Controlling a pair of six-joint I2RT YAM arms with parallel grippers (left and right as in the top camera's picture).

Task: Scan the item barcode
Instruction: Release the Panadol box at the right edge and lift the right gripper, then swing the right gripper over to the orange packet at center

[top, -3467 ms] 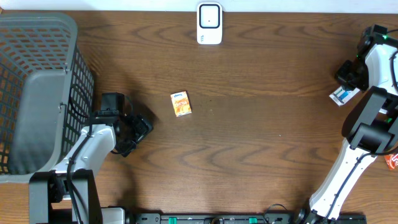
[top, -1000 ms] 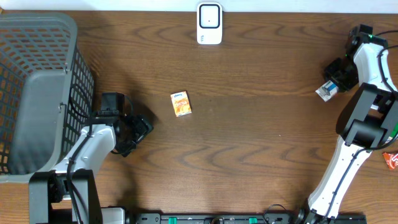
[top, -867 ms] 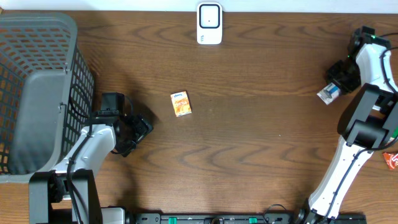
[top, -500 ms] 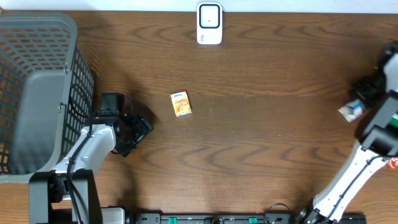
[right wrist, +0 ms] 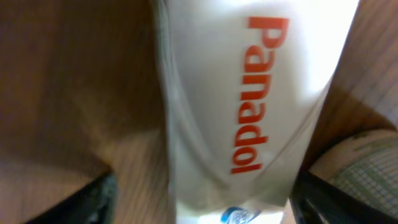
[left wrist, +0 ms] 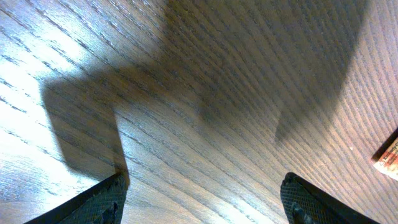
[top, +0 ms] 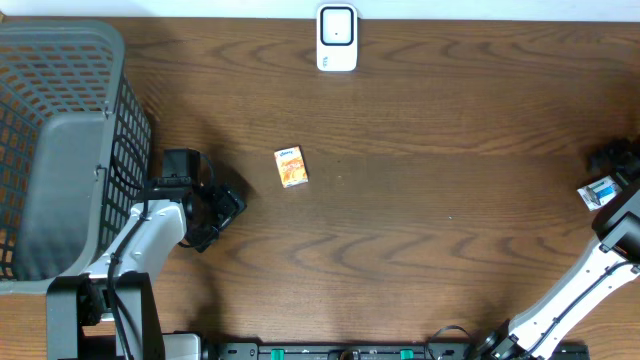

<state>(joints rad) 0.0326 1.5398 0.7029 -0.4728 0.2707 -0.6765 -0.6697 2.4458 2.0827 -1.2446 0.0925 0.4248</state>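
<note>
A white Panadol box [right wrist: 249, 93] with red lettering lies on the table between the fingers of my right gripper [right wrist: 199, 202]. The jaws are open, with a clear gap to the left finger. From above, this box [top: 600, 191] sits at the far right edge of the table, beside the right arm [top: 622, 215]. The white barcode scanner [top: 337, 38] stands at the back centre. A small orange box [top: 291, 167] lies left of centre. My left gripper [top: 225, 208] rests open over bare wood, left of the orange box, with nothing between its fingers [left wrist: 99, 202].
A large grey mesh basket [top: 60, 150] fills the left side, close behind the left arm. In the left wrist view a corner of the orange box [left wrist: 388, 158] shows at the right edge. Bare dark wood stretches between the scanner and both arms.
The right gripper moved the Panadol box from the back right toward the right edge, then opened. The left arm and the orange box have not moved.
</note>
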